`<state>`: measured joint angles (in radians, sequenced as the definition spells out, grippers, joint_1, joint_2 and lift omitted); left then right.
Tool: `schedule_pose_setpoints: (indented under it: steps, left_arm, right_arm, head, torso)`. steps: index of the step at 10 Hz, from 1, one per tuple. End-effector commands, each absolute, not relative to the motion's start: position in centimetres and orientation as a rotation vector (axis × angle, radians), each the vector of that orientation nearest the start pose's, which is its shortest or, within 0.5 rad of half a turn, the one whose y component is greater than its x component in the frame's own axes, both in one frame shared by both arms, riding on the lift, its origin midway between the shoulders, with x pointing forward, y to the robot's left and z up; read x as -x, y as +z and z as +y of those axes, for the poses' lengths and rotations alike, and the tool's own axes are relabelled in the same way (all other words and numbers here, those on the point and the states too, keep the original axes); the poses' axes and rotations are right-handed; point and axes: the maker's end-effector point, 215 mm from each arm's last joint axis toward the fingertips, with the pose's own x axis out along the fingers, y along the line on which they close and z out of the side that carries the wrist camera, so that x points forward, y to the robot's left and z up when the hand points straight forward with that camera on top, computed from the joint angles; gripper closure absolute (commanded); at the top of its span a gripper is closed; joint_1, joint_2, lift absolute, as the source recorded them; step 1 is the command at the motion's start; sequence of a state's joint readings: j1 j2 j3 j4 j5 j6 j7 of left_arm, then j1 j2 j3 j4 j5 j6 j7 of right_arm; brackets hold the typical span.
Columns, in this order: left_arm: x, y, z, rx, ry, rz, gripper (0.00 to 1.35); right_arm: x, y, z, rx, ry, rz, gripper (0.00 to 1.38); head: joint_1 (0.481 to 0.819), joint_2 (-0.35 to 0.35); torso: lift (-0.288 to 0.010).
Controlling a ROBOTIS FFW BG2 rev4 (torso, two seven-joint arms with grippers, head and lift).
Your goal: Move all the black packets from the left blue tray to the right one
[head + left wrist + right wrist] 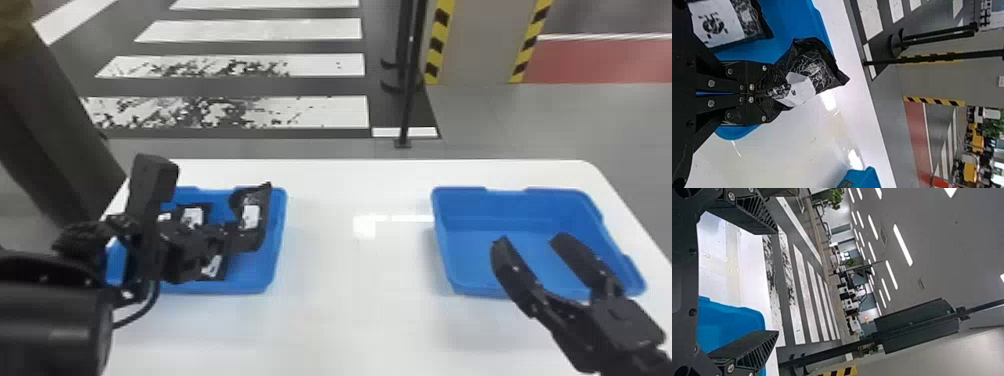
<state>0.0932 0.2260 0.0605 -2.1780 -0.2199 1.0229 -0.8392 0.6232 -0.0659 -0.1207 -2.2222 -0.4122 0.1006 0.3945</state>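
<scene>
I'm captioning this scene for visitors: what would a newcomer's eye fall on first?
Probably the bright blue left tray and right tray on the white table. Next, the left gripper, shut on a black packet seen against the left tray in the head view. The right gripper, open, shows against the right one.

Black arms (52,325) with silvery screws (711,83)

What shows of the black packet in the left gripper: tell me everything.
The black packet looks like glossy, crinkled plastic, with a white label bearing dark print. The left gripper pinches one end, overlapping part of the label. The rest slants out beyond the grip, over the right side of the left blue tray; whether it touches the tray, I cannot tell.
</scene>
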Motion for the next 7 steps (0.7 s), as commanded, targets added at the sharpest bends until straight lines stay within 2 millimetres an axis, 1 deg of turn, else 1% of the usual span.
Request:
schedule_pose_setpoints:
  steps: [1,3,4,6,7]
  left_arm:
    - [-47.1,-36.0,17.9,-0.141,-0.648,0.566,1.21]
    - [-46.7,-35.2,13.4,-0.149,-0.744,0.522,1.21]
    - [-46.9,-34.3,11.5,-0.158,-0.784,0.486,1.21]
    - [-46.3,-33.1,7.7,-0.159,-0.874,0.457,1.21]
    - [-45.7,-32.7,5.8,-0.153,-0.920,0.448,1.21]
  right_arm:
    - [-41.2,-28.5,-18.7,-0.315,0.399,-0.009,0.11]
    - [-42.1,-27.4,-15.6,-0.356,0.504,-0.008,0.11]
    - [-42.3,-27.1,-14.0,-0.368,0.563,0.003,0.11]
    - [-42.4,-27.3,-10.9,-0.410,0.643,0.030,0.11]
    - [-42.8,-27.2,-10.2,-0.431,0.661,0.028,0.11]
  head:
    - [0.695,0.024]
    - [0.695,-0.003]
    - [0.695,-0.015]
    - [0.695,-0.029]
    - [0.695,-0.034]
  torso:
    - [-0.140]
    - [-0.140]
    - [-0.140]
    - [-0.140]
    - [-0.140]
